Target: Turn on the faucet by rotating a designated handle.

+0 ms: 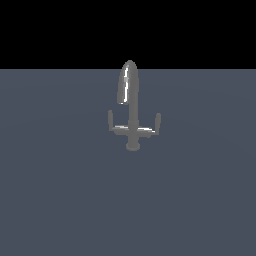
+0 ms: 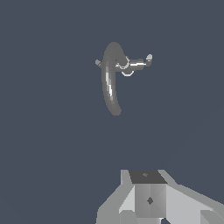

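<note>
1. The faucet [image 1: 131, 107] stands upright on the grey floor [image 1: 55, 200], near the middle of the exterior view, with its arched spout drooping toward that view's 9 o'clock side.
2. The handle [image 1: 152, 126] branches from the post toward 3 o'clock in the exterior view, tip upturned; its twin lever [image 1: 113, 123] points to 9 o'clock.
3. My gripper [image 2: 151, 205] shows only in the wrist view, well apart from the faucet, touching nothing.
4. My fingertips are cut off, so I cannot tell whether my jaws are apart.
</note>
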### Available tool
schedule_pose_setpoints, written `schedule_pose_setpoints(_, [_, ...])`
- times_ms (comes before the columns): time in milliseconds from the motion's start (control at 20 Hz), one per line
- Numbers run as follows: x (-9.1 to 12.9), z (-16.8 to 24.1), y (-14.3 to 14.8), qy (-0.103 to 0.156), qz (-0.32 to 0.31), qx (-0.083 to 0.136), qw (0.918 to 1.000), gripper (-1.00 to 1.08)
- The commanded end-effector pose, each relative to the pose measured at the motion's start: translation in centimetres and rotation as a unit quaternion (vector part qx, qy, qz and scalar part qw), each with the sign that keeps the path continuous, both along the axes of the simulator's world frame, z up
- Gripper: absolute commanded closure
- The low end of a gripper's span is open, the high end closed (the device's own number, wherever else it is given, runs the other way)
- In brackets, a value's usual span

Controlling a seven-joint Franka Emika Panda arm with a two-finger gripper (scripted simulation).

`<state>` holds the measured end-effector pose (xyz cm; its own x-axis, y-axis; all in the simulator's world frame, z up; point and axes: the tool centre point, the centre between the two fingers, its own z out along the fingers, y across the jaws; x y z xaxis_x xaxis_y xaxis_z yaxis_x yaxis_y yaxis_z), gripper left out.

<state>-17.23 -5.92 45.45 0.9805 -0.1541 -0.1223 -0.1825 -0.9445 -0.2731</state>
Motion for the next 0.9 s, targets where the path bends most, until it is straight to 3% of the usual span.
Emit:
schedule_pose_setpoints(0, [1.4,-0.9,-0.9,0.009,-0.013,0.029,0.9995,1.08])
schedule_pose_setpoints(400, [5.2,-4.1,-3.4,0.035,-0.050,0.120,0.9909,1.08])
schedule_pose_setpoints(850, [8.9,-8.2,-5.6,0.063,-0.088,0.215,0.9706,1.08])
